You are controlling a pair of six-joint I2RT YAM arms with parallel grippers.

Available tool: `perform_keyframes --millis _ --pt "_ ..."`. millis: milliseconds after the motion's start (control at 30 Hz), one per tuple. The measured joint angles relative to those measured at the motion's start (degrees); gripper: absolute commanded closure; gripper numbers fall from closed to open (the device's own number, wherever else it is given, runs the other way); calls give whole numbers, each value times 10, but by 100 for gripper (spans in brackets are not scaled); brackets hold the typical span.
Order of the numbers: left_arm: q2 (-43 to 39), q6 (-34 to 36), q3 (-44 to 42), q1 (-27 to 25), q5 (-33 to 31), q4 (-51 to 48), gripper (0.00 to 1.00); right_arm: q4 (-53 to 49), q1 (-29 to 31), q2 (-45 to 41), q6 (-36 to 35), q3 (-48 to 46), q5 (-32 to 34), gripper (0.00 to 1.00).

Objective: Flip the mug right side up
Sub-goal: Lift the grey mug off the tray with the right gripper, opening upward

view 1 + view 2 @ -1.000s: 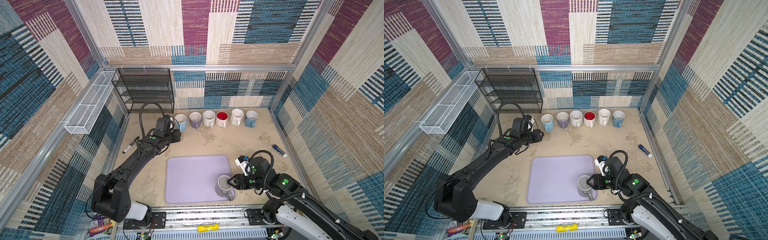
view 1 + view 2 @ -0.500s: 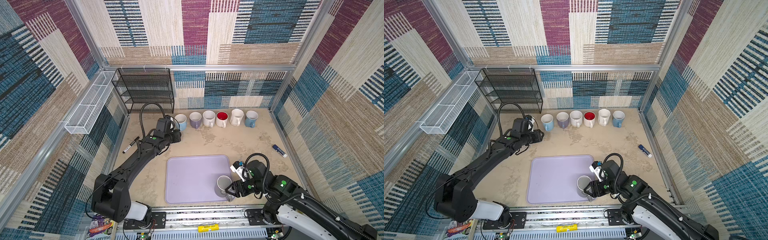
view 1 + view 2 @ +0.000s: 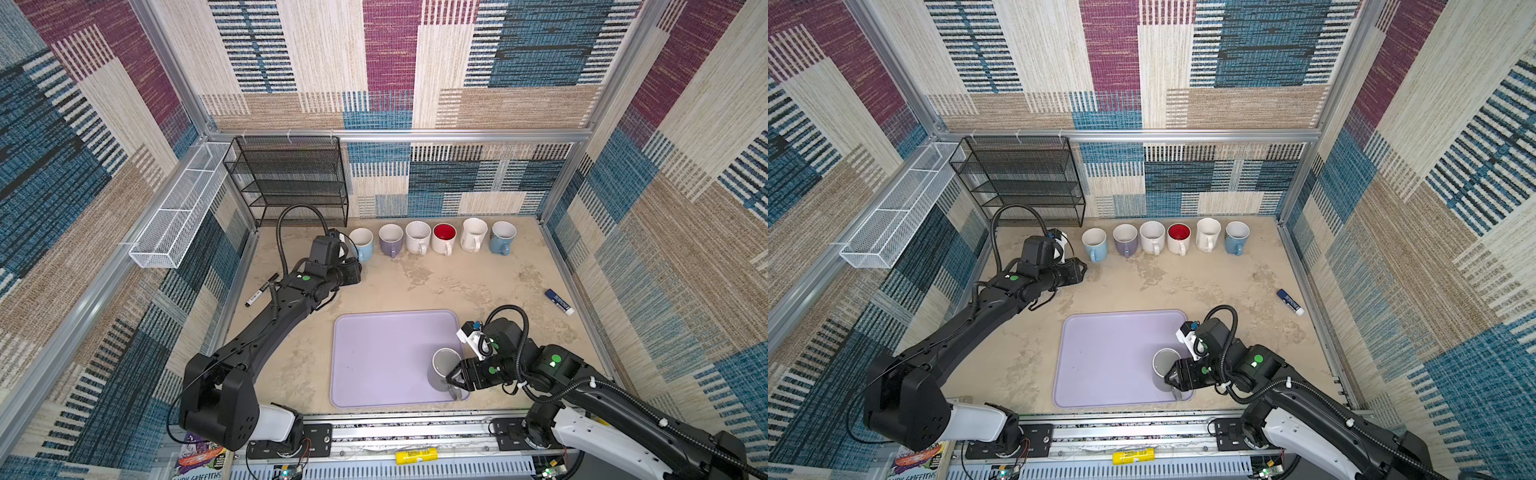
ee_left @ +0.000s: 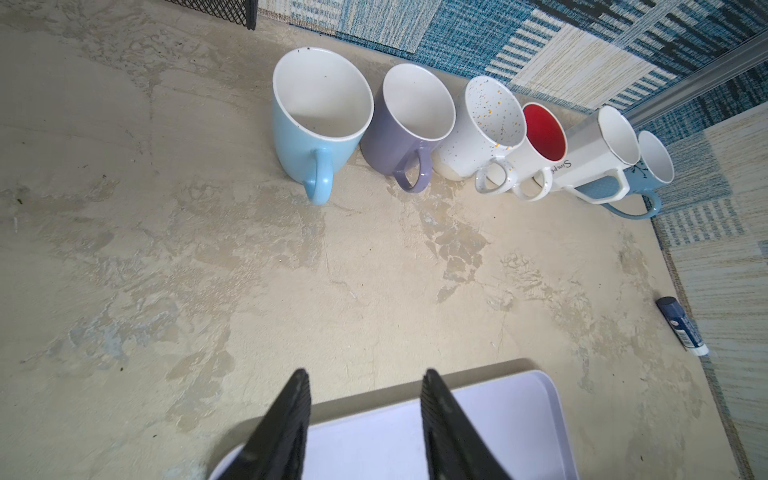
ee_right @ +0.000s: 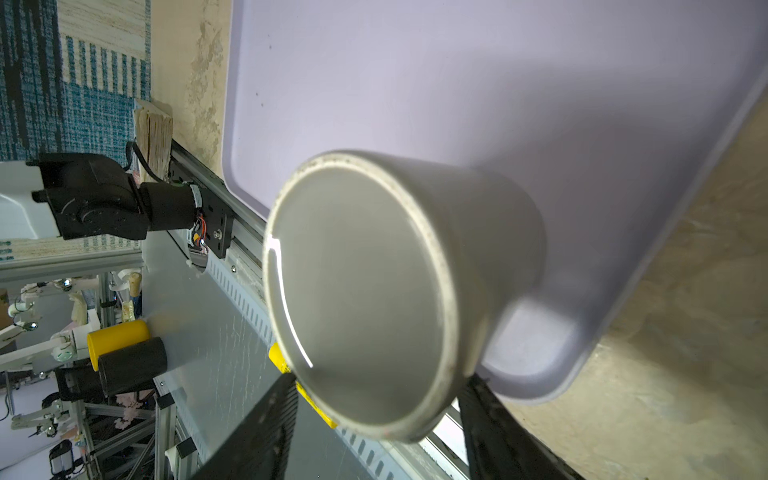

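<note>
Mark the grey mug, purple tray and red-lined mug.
grey mug point(image 3: 445, 361), in a top view, upturned base.
purple tray point(image 3: 382, 353), in a top view, bare floor.
red-lined mug point(image 3: 445, 232), in a top view, red inside.

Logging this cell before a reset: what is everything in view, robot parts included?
grey mug: one, grey, base up on the tray's corner nearest the right arm
tray: one, lilac, front middle of the table
row mugs: six, upright along the back wall: light blue mug, purple mug, speckled mug, red-lined mug, tall white mug, blue mug
wire rack: one, black, back left corner
wire basket: one, white, left wall
marker: one, black, left table edge
capped stick: one, blue and white, right table edge
yellow object: one, front rail
book: one, multicoloured, below the rail
left gripper: black, open, empty, near the light blue mug
right gripper: black, jaws either side of the grey mug; grip unclear
</note>
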Motion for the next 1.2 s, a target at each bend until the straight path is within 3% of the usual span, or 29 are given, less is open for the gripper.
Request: perform_keyframes --millis 267,900,1200 --pt "-10 0 -9 0 -1 -2 55 34 1 40 13 16 39 38" --pt "-61 1 -65 0 -11 5 55 72 1 279 -105 185 195 38" --pt "-78 -2 -94 0 -10 18 56 67 1 309 -115 214 243 40"
